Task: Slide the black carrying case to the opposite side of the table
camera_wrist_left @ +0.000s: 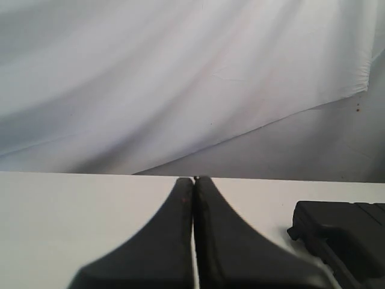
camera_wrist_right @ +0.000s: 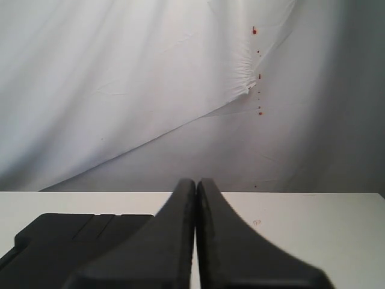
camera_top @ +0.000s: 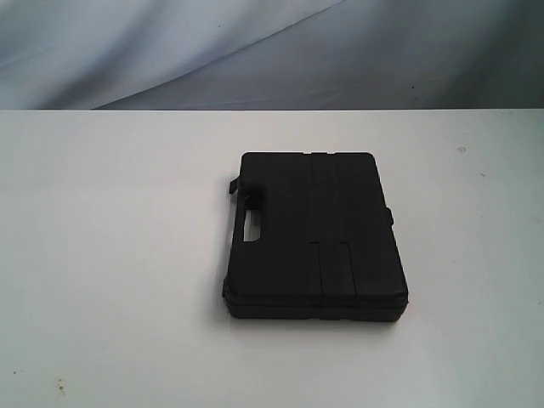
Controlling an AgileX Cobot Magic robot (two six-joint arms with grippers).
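The black case (camera_top: pixel 314 234) lies flat near the middle of the white table (camera_top: pixel 110 255), its cut-out handle facing left and ribbed grooves running along its lid. Neither arm shows in the exterior view. In the left wrist view my left gripper (camera_wrist_left: pixel 194 179) is shut with nothing in it, well above the table, and a corner of the case (camera_wrist_left: pixel 343 235) lies off to one side, apart from it. My right gripper (camera_wrist_right: pixel 196 181) is shut and empty too, with the case (camera_wrist_right: pixel 72 238) beside it, not touching.
A creased white cloth backdrop (camera_top: pixel 272 51) hangs behind the table's far edge. A few small specks (camera_top: pixel 461 150) mark the tabletop at the right and near the front left.
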